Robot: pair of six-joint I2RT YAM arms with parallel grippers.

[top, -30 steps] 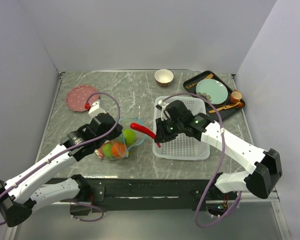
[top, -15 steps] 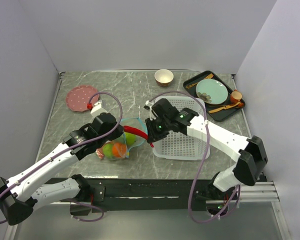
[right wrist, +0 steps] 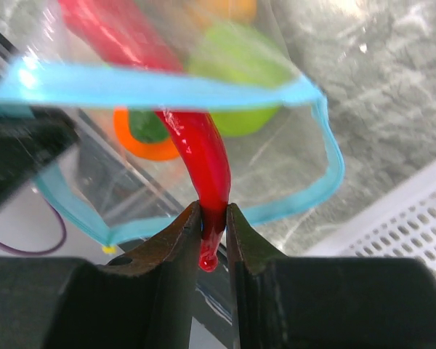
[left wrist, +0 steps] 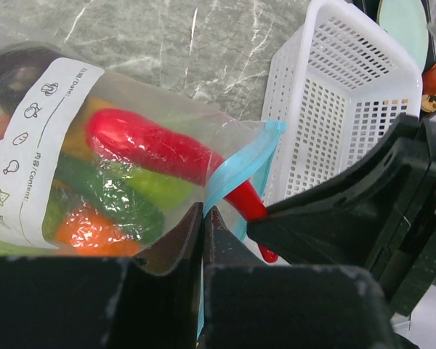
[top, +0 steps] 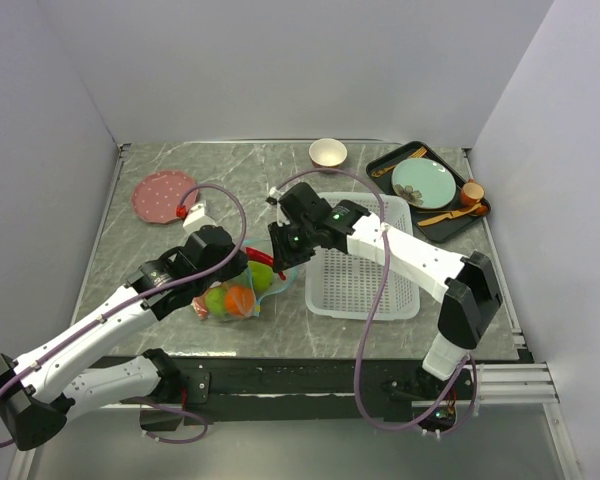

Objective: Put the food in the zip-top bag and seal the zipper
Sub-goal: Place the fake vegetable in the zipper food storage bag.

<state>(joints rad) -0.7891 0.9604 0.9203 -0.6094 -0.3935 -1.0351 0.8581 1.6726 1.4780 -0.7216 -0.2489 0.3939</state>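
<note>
The clear zip-top bag (top: 235, 290) lies left of the white basket, its teal-blue zipper (right wrist: 152, 89) held open. Inside show a green apple (top: 259, 275), an orange (top: 238, 297), a green pepper (left wrist: 109, 200) and a dark brown piece (left wrist: 14, 69). My left gripper (left wrist: 202, 218) is shut on the bag's mouth edge. My right gripper (right wrist: 212, 218) is shut on the tail of the red chili (right wrist: 196, 145), whose front half reaches through the mouth into the bag; it also shows in the left wrist view (left wrist: 152, 145).
A white perforated basket (top: 365, 265) stands right of the bag. A pink dotted plate (top: 163, 193) is at back left, a small bowl (top: 327, 153) at back centre, and a black tray (top: 430, 190) with a teal plate and utensils at back right.
My right gripper has carried the red chili leftward from over the basket's edge into the bag's open mouth. The left gripper has kept holding the bag edge.
</note>
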